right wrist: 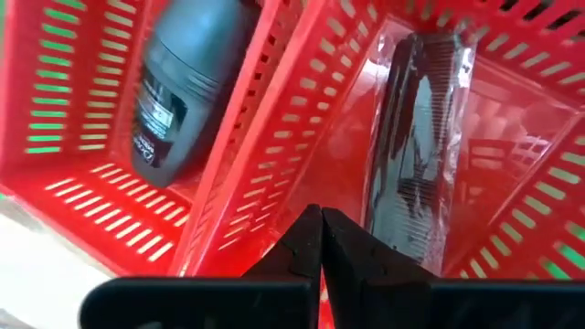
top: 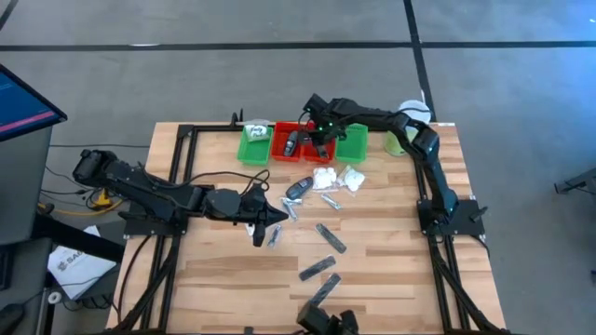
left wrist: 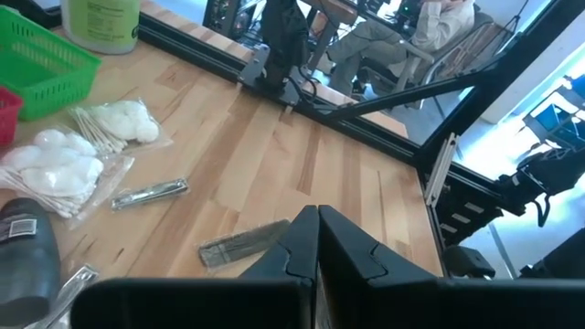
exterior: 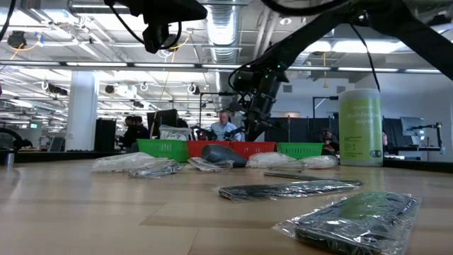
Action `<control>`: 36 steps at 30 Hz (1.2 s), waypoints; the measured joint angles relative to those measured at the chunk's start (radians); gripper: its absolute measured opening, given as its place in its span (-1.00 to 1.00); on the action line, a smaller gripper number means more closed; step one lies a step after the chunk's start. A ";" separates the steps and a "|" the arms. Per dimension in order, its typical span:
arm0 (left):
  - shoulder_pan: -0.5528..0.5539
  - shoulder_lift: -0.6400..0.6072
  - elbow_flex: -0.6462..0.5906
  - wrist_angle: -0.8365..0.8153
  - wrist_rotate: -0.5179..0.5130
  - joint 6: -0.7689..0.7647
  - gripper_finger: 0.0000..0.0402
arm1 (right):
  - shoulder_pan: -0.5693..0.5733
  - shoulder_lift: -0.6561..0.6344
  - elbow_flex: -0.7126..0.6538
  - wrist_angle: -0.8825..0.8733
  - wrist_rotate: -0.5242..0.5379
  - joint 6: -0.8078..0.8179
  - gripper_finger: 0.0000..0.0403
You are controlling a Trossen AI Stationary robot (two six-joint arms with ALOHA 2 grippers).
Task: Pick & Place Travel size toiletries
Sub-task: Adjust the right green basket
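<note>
The toiletries lie loose mid-table: white soft packets (top: pixel 324 177) (left wrist: pixel 50 169), a black oval piece (top: pixel 298 189), silvery tubes (top: pixel 331 200) (left wrist: pixel 149 194) and dark flat bars (top: pixel 331 237) (left wrist: pixel 245 242). My right gripper (right wrist: pixel 320 224) hovers shut over the two red trays (top: pixel 303 141) at the far edge. One red tray holds a black oval piece (right wrist: pixel 178 82); the other holds a wrapped dark bar (right wrist: pixel 416 137) lying flat on its floor. My left gripper (top: pixel 268 221) (left wrist: pixel 317 228) is shut and empty, raised above the table beside the loose items.
Green trays (top: pixel 253 144) (top: pixel 351 141) flank the red ones; the left green tray holds something white. A tall pale green canister (top: pixel 400 140) (exterior: pixel 360 127) stands at the far right. More wrapped bars (top: pixel 317 270) lie nearer the front edge. People sit in the room beyond the table.
</note>
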 joint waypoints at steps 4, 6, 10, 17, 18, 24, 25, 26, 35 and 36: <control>0.000 0.000 0.000 -0.001 0.000 0.001 -0.99 | -0.003 0.004 0.003 -0.014 0.002 0.000 -1.00; 0.000 0.000 0.000 -0.003 0.001 0.001 -0.99 | -0.010 0.003 0.004 -0.041 0.015 0.000 -1.00; 0.000 0.000 0.000 -0.005 0.000 0.000 -0.99 | -0.019 0.003 0.003 -0.062 0.049 -0.020 -0.94; 0.000 0.000 0.000 -0.008 -0.010 -0.005 -0.99 | -0.017 0.003 0.003 -0.061 0.050 -0.029 -0.54; 0.000 0.000 0.000 -0.008 -0.010 -0.005 -0.99 | -0.017 0.003 0.003 -0.061 0.050 -0.029 -0.47; 0.000 0.000 0.000 -0.008 -0.010 -0.019 -0.99 | -0.025 0.003 0.003 -0.043 0.054 -0.029 -0.13; 0.000 0.000 0.000 -0.008 -0.010 -0.023 -0.99 | -0.026 0.003 0.003 -0.042 0.054 -0.029 -0.09; 0.000 0.000 0.000 -0.008 -0.010 -0.024 -0.99 | -0.026 0.003 0.003 -0.043 0.056 -0.029 -0.06; 0.000 0.000 0.000 -0.008 -0.010 -0.027 -0.99 | -0.030 0.002 -0.014 -0.059 0.051 -0.026 -0.11; 0.000 0.000 0.000 -0.008 -0.010 -0.027 -0.99 | -0.030 0.002 -0.008 -0.074 0.051 -0.029 -0.14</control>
